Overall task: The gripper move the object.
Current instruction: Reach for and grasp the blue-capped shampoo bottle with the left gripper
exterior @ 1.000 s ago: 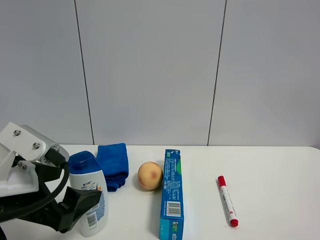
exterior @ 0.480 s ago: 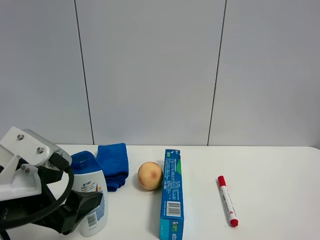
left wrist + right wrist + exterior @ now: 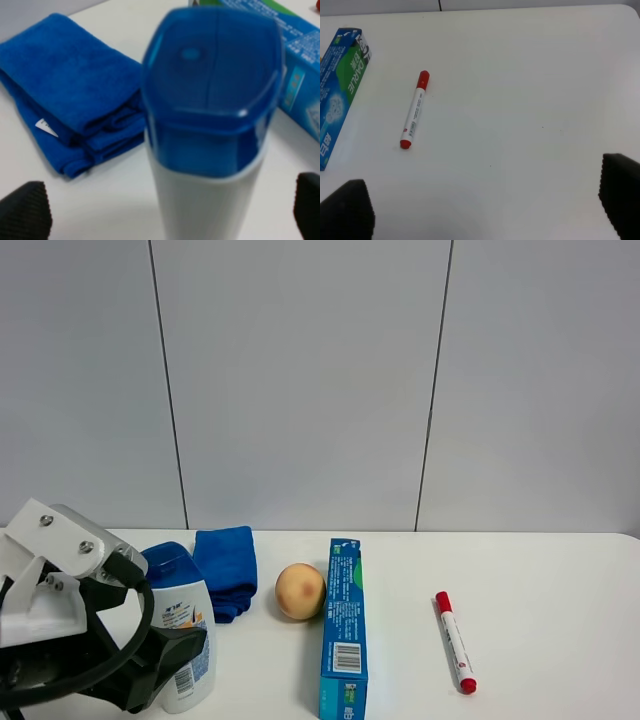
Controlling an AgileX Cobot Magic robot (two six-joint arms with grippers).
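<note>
Your left gripper (image 3: 165, 207) open wide, shampoo bottle (image 3: 186, 612) upright between its jaws, touching neither, blue cloth (image 3: 225, 565) just beyond it, your right gripper (image 3: 482, 205) open too, red marker (image 3: 415, 111) ahead of it

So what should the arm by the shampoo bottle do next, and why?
Probably close its jaws on the shampoo bottle. The bottle stands upright between the two wide-open jaws, with a gap showing on each side, so nothing grips it yet.

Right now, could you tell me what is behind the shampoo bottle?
A folded blue cloth lies behind the shampoo bottle; the table directly behind it is covered.
</note>
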